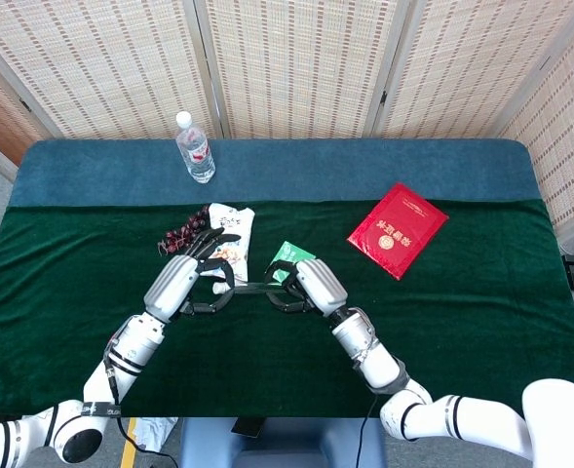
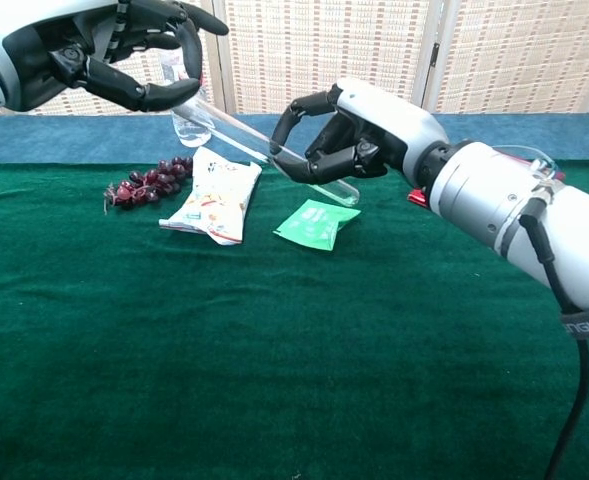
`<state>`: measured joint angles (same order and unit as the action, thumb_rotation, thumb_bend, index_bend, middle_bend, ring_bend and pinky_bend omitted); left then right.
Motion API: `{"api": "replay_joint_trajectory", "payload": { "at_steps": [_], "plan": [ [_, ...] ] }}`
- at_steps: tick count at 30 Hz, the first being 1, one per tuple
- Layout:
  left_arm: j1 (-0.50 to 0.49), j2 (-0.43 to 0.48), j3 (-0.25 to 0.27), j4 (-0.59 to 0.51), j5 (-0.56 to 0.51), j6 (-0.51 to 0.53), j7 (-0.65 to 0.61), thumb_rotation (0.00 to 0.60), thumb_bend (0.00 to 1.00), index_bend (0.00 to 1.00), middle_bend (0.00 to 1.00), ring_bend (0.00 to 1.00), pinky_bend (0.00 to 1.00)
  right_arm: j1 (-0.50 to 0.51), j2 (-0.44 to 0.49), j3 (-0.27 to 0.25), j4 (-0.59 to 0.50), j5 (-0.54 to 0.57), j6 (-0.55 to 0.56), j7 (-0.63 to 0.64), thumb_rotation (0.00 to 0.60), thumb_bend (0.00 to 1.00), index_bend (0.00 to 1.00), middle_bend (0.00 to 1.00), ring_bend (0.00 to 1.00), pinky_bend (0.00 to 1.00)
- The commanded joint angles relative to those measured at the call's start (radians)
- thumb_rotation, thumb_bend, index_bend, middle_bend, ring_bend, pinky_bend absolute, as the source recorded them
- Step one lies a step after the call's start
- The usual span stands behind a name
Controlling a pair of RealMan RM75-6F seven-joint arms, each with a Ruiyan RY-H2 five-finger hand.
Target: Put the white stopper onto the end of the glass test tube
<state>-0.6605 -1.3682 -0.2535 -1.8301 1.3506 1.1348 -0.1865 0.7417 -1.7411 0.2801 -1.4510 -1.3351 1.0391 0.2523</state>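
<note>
My right hand [image 2: 342, 138] grips a glass test tube [image 2: 236, 133] near its rounded closed end and holds it above the green cloth. The tube slants up and to the left toward my left hand [image 2: 114, 52]. That hand pinches the white stopper [image 1: 218, 290] at the tube's open end. In the chest view the left hand's fingers hide the stopper. In the head view the tube [image 1: 253, 287] is a thin line between the left hand [image 1: 183, 283] and the right hand [image 1: 306, 284]. How deep the stopper sits in the tube cannot be made out.
On the cloth below the hands lie a snack packet [image 2: 214, 198], a bunch of dark grapes [image 2: 144, 182] and a green sachet [image 2: 319, 222]. A water bottle [image 1: 195, 148] stands at the back left. A red booklet [image 1: 398, 229] lies to the right.
</note>
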Motion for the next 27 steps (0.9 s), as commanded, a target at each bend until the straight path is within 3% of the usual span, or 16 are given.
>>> {"api": "replay_joint_trajectory", "payload": {
  "at_steps": [1,6,10,12,20,27],
  "plan": [
    [0.001,0.001,0.001,0.001,0.001,0.001,-0.001,0.600,0.47,0.59,0.18,0.05,0.00,0.001,-0.001,0.000,-0.001,0.003,0.000,-0.004,0.531,0.80,0.88,1.00,1.00,1.00],
    [0.004,0.006,0.006,0.006,0.003,0.000,-0.010,0.600,0.46,0.55,0.18,0.05,0.00,0.000,-0.001,-0.005,0.002,0.014,-0.006,-0.013,0.531,0.80,0.88,1.00,1.00,1.00],
    [0.006,0.019,0.013,0.009,0.006,-0.012,-0.030,0.600,0.45,0.27,0.18,0.04,0.00,-0.002,0.011,-0.020,0.011,0.024,-0.026,-0.032,0.530,0.80,0.88,1.00,1.00,1.00],
    [0.009,0.028,0.015,0.012,0.007,-0.013,-0.036,0.600,0.40,0.17,0.18,0.03,0.00,-0.002,0.028,-0.038,0.017,0.026,-0.046,-0.062,0.530,0.80,0.88,1.00,1.00,1.00],
    [0.025,0.077,0.033,0.023,-0.021,-0.040,-0.037,0.600,0.35,0.14,0.17,0.01,0.00,-0.005,0.084,-0.101,0.042,0.056,-0.112,-0.198,0.530,0.80,0.88,1.00,1.00,1.00],
    [0.044,0.091,0.052,0.045,-0.039,-0.046,-0.038,0.600,0.35,0.13,0.17,0.01,0.00,-0.014,0.052,-0.138,0.123,0.093,-0.135,-0.292,0.527,0.80,0.87,1.00,1.00,1.00]
  ]
}}
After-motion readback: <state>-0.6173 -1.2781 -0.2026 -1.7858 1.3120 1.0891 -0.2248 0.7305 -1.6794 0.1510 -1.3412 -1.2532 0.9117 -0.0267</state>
